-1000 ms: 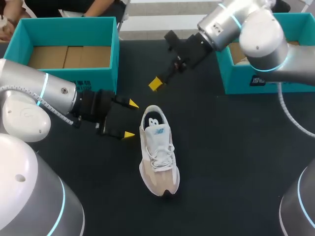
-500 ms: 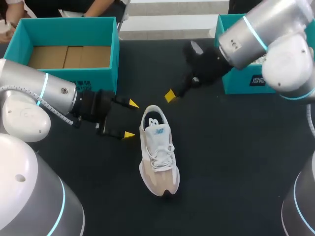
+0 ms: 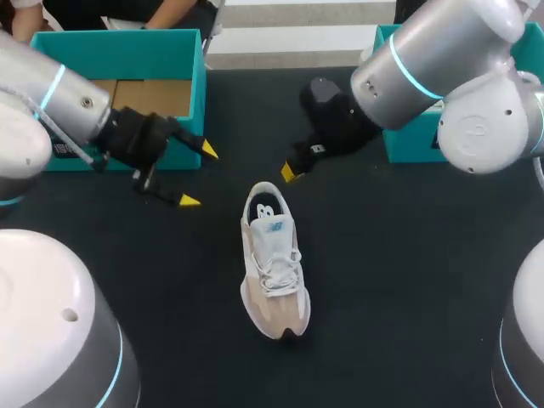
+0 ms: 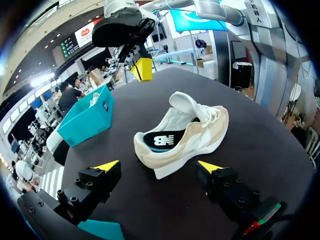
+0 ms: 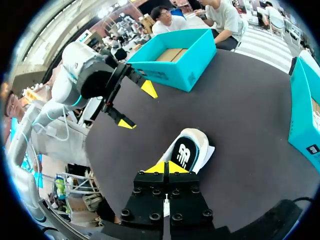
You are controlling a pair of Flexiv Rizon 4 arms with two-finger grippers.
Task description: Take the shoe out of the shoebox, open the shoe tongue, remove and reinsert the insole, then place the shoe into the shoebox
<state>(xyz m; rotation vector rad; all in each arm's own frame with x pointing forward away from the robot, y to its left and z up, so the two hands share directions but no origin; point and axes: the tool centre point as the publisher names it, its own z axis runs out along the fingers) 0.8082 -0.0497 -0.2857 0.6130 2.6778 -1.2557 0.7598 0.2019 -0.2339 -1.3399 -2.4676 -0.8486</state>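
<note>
Left hand spread, apart from the shoe; my right hand pressed together near its heel. Shoe sits on the table, outside the box.

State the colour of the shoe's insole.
Black insole with a white mark; the left wrist view shows it best.

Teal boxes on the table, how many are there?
2. The left box sits at the table's far-left corner, open, cardboard inside; the right box is at the far right, partly hidden behind the right arm.
</note>
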